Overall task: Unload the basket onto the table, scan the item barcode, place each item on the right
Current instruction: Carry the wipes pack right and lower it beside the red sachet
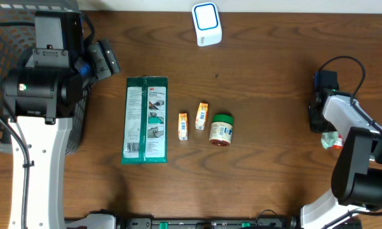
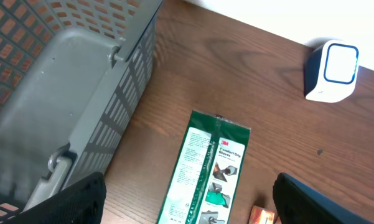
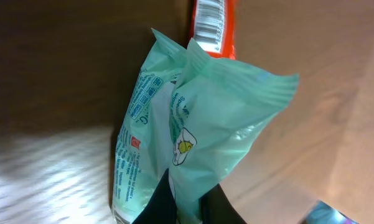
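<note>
A mint-green packet (image 3: 193, 118) beside an orange item carrying a barcode (image 3: 211, 22) is pinched at its crimped edge by my right gripper (image 3: 188, 202), which is shut on it. From overhead the packet (image 1: 332, 141) shows at the right table edge, mostly tucked under the right arm. The white scanner with a blue ring (image 1: 206, 24) stands at the back centre, far from the packet, and also shows in the left wrist view (image 2: 333, 70). My left gripper (image 1: 108, 58) hangs open and empty above the table beside the basket, with its black fingers (image 2: 81, 202) spread wide.
A grey mesh basket (image 1: 6, 38) fills the left side (image 2: 81, 74). Mid-table lie a flat green package (image 1: 146, 119), two small orange boxes (image 1: 183, 126) (image 1: 202, 116) and a green-lidded jar (image 1: 221, 130). The package (image 2: 205, 174) lies below the left gripper.
</note>
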You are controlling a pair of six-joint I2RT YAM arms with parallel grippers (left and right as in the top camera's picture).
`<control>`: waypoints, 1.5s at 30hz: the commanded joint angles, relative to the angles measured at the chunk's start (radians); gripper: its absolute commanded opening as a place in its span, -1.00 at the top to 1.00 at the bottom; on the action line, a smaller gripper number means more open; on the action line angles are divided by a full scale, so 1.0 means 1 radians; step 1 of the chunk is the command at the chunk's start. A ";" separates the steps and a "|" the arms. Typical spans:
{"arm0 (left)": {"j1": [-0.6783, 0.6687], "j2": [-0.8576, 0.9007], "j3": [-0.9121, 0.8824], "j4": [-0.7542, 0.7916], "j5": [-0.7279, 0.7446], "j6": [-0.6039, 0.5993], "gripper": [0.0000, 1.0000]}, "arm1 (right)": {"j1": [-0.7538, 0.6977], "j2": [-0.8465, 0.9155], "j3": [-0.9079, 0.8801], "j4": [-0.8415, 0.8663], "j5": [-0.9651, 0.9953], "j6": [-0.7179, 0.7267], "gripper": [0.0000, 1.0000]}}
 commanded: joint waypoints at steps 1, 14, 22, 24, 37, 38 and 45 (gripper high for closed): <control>0.003 0.004 0.000 -0.003 -0.005 0.009 -0.72 | -0.018 0.014 -0.034 0.002 0.069 -0.003 0.98; 0.003 0.004 0.000 -0.003 -0.005 0.009 -0.72 | 0.032 0.014 -0.030 0.099 -0.132 -0.075 0.92; 0.003 0.004 0.000 -0.003 -0.005 0.009 -0.72 | 0.028 0.003 -0.024 0.098 -0.406 -0.093 0.97; 0.003 0.004 0.000 -0.003 -0.005 0.009 -0.72 | 0.014 -0.004 -0.012 0.092 -0.559 -0.119 0.95; 0.003 0.004 0.000 -0.003 -0.005 0.009 -0.72 | -0.229 -0.022 -0.004 0.091 -0.935 -0.124 0.31; 0.003 0.004 0.000 -0.003 -0.005 0.009 -0.72 | -0.245 -0.022 -0.004 0.089 -0.937 -0.122 -0.09; 0.003 0.004 0.000 -0.003 -0.005 0.009 -0.72 | -0.298 -0.024 -0.002 0.092 -0.966 -0.095 -0.75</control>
